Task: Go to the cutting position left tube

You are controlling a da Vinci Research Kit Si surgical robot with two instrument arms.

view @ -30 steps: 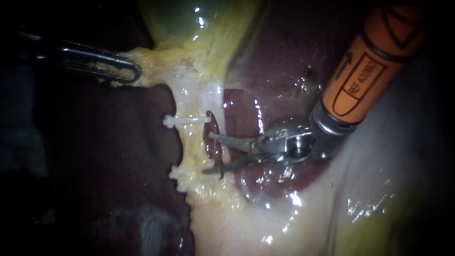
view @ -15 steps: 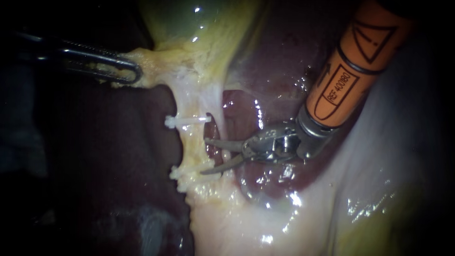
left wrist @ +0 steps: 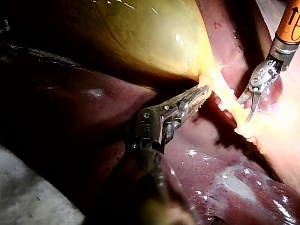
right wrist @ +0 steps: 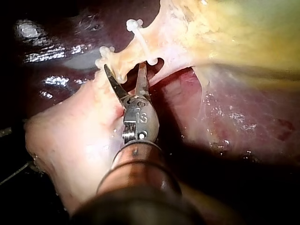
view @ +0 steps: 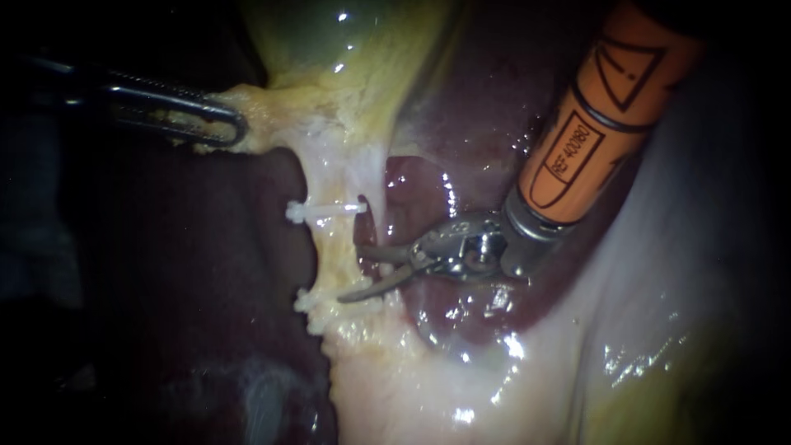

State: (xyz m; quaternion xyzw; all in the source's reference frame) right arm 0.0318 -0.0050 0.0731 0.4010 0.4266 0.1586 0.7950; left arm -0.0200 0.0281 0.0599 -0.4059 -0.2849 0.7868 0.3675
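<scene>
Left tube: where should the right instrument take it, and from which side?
Likely the bare stretch of the left tube between the upper clip and lower clip, from the view's right: it runs taut and upright there, and the right instrument faces it, jaws open.

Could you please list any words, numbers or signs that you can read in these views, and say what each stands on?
Orange sleeve on the right instrument: printed markings, which I do not read off.
Its metal wrist: stamped marks, too small to read.
Left instrument, clip, gallbladder, liver: none.
</scene>
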